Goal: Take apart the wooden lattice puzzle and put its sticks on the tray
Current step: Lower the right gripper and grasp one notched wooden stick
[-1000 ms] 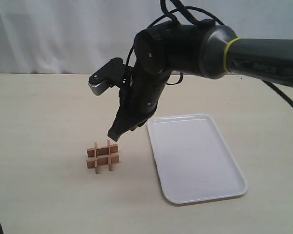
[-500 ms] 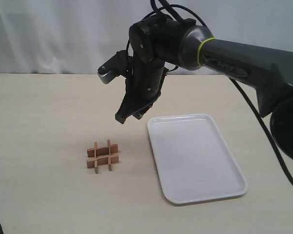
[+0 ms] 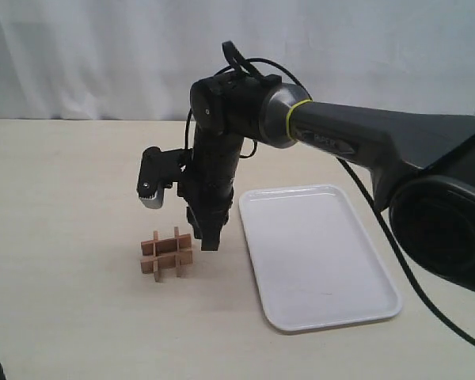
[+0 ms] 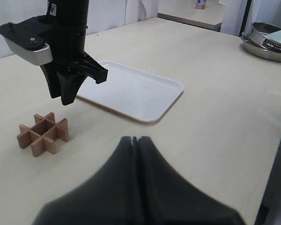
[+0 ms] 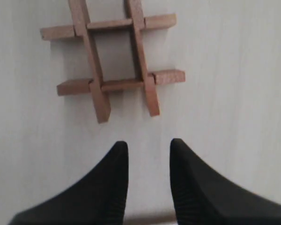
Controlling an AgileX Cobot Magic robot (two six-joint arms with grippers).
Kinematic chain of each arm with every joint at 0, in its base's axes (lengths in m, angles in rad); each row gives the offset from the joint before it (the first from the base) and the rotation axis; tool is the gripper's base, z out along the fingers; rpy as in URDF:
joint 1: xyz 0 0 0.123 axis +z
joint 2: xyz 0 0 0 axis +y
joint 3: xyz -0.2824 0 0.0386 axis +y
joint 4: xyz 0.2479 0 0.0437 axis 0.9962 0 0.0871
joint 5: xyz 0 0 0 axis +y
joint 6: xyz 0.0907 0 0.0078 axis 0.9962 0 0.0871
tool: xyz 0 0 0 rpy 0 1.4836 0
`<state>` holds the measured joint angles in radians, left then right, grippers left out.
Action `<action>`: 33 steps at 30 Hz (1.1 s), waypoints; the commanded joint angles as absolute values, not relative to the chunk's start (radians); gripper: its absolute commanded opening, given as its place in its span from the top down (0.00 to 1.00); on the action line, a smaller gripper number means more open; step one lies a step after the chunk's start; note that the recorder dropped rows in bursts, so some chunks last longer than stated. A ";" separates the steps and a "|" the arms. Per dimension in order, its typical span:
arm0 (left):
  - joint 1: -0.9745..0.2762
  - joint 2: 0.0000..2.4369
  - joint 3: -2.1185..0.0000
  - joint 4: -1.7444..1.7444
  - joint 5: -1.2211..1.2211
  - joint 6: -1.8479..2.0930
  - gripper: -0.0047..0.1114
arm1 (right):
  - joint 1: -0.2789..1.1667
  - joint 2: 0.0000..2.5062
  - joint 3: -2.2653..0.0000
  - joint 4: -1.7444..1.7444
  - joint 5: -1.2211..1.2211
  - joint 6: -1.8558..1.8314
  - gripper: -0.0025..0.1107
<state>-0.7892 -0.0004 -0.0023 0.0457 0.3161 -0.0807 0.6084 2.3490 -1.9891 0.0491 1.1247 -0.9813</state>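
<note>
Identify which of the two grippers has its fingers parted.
The right gripper, poised by the wooden lattice puzzle: a clear gap shows between its fingertips, while the left gripper has its fingers pressed together.

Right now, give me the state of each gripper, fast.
Left gripper: closed, jaws together, holding nothing.
Right gripper: open, empty, beside the wooden puzzle, not touching it.

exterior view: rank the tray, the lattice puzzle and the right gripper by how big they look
1. tray
2. right gripper
3. lattice puzzle
</note>
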 commanded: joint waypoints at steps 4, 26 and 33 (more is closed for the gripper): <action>-0.792 0.000 0.000 0.042 0.309 -0.084 0.96 | 0.608 2.382 -1.998 0.067 1.046 -1.046 0.71; -0.792 0.000 0.000 0.042 0.309 -0.084 0.96 | 0.608 2.410 -1.998 0.124 1.020 -1.088 0.71; -0.792 0.000 0.000 0.042 0.309 -0.084 0.96 | 0.608 2.421 -1.998 0.124 1.030 -1.088 0.83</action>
<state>-0.7892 -0.0004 -0.0023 0.0457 0.3161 -0.0807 0.6084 2.4204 -1.9923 0.1191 1.0211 -1.0815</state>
